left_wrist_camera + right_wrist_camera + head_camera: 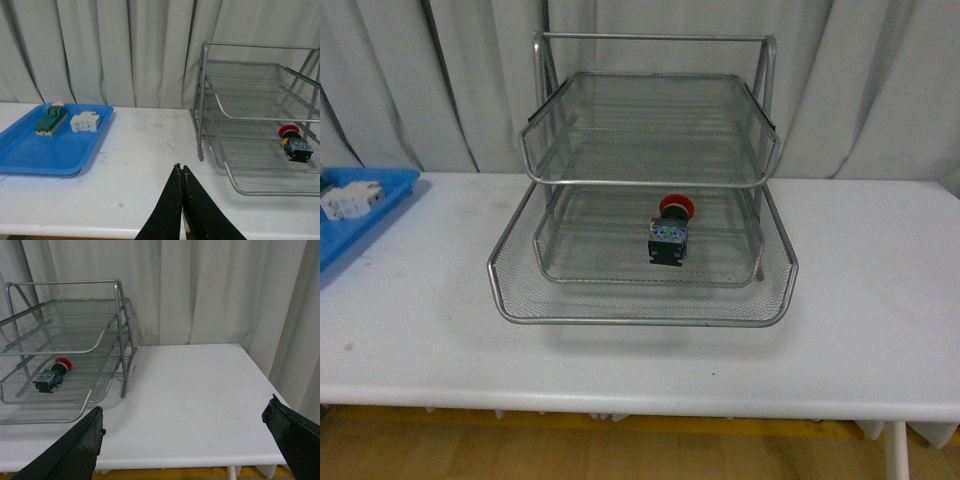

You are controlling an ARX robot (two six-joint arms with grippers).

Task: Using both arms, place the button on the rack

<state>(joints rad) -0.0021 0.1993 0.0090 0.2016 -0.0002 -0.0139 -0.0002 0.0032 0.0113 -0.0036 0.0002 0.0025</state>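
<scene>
1. Worktop [870,300]: white and flat, with a pale pleated curtain [870,90] hanging behind it.
2. Rack [767,60]: silver wire mesh in a metal frame, standing upright at the middle of the worktop. It has two tiers. The top tray [650,184] sits high, and the bottom tray sits below it, is wider and juts out toward the front edge of the worktop.
3. Button [670,232]: it is in the rack, lying on its side on the mesh of the bottom tray, right of centre and under the front rim of the top tray. The red cap points toward the curtain and the black body toward the front. Nothing grips it.
4. Left gripper [181,170]: the two dark fingers are pressed together at the tips with nothing between them. It hangs over bare worktop to the left of the rack, well apart from the button.
5. Right gripper [186,407]: it is spread wide with nothing in it, one dark finger [75,450] at each side of the wrist view. It sits over bare worktop to the right of the rack and touches neither rack nor button.
6. Blue tray [30,150]: flat plastic, at the far left of the worktop, apart from the rack. It holds a green block [51,120] and, just beside that, a white block [85,122].
</scene>
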